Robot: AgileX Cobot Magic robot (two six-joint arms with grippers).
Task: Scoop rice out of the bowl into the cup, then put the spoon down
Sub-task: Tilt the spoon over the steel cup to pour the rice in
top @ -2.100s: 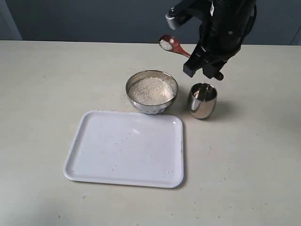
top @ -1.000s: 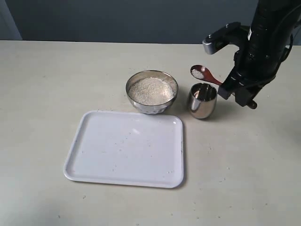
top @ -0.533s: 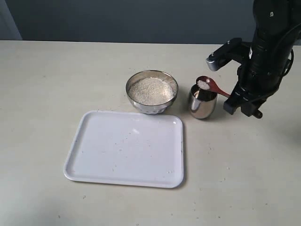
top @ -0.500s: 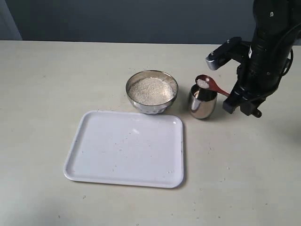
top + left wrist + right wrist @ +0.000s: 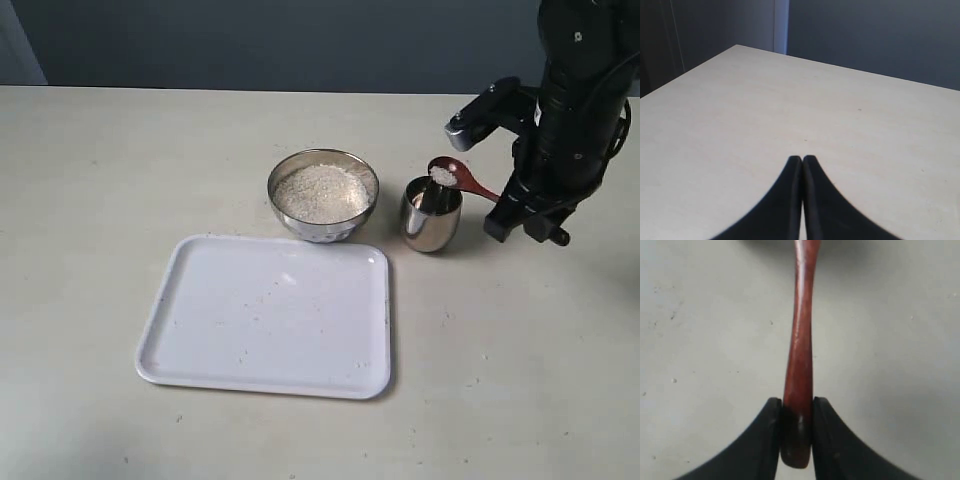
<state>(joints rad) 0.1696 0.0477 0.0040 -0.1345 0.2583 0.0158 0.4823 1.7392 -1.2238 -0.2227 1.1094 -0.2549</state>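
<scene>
My right gripper (image 5: 797, 410) clamps the wooden spoon (image 5: 462, 180) by its handle end, its heap of rice (image 5: 441, 176) poised over the steel cup (image 5: 430, 222), seemingly just clear of the rim. The steel bowl (image 5: 322, 228) stands beside the cup, behind a white tray (image 5: 200, 310). My left gripper (image 5: 802, 167) is pressed closed, empty.

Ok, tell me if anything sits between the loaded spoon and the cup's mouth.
Nothing visible does. The spoon, holding rice, hangs just above the open cup; the bowl stands off to one side.
</scene>
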